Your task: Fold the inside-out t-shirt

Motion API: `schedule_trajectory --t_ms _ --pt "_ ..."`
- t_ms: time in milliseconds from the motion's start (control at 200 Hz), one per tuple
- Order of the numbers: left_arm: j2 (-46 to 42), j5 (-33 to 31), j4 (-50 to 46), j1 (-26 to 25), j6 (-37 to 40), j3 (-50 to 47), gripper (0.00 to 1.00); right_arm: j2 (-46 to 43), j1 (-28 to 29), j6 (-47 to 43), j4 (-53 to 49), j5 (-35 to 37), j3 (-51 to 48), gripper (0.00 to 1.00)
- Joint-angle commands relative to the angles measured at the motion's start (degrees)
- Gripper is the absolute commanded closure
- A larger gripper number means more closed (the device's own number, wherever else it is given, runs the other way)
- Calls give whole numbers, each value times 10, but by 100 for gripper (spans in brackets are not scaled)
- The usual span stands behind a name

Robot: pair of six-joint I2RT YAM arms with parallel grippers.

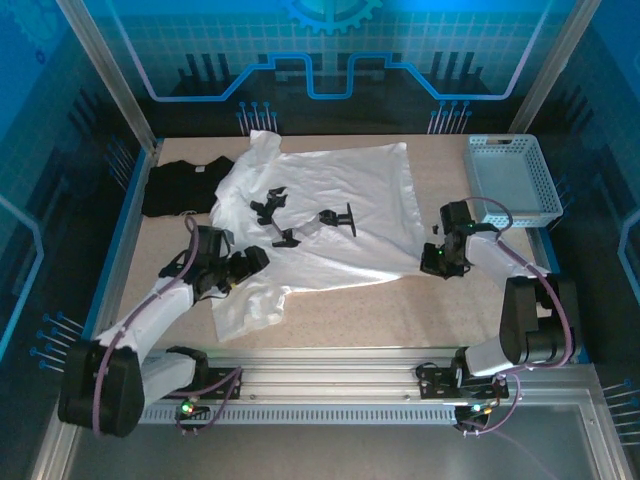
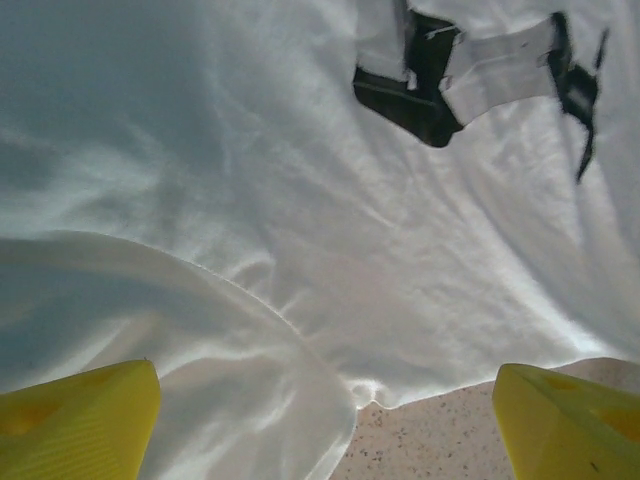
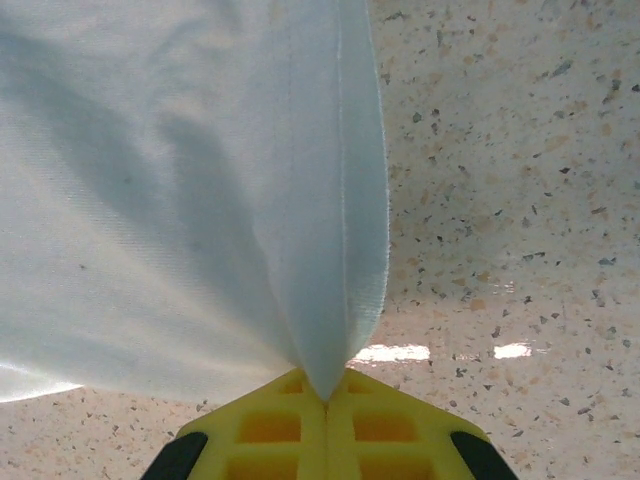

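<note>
The inside-out t-shirt lies spread and rumpled on the middle of the table, with dark print marks showing on it. My left gripper hovers open over the shirt's near left part. In the left wrist view its yellow fingers stand wide apart over the white fabric and a hem fold, with nothing between them. My right gripper is at the shirt's right near corner. The right wrist view shows it shut on a pinched edge of the shirt, which is lifted off the table.
A black folded t-shirt lies at the back left, touching the white shirt's sleeve. A pale blue basket stands at the back right. Bare speckled tabletop stretches along the near side and to the right.
</note>
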Motion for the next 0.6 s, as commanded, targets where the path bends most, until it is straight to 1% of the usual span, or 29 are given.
schedule_trajectory --t_ms 0,75,155,290,430,595 --pt "51 -3 53 -5 5 54 13 7 -9 -13 13 -32 -3 95" --pt "98 -28 79 -5 8 88 13 9 -12 -14 14 -37 -2 95" --pt "170 -50 105 -5 10 135 13 9 -13 -16 16 -42 -1 95" --pt "309 -47 117 -5 18 242 13 8 -15 -21 11 -48 2 95" --pt "441 -56 80 -5 40 354 13 6 -22 -21 18 -59 -1 96" --pt "533 -35 52 -23 46 445 14 2 -31 -22 14 -66 2 96"
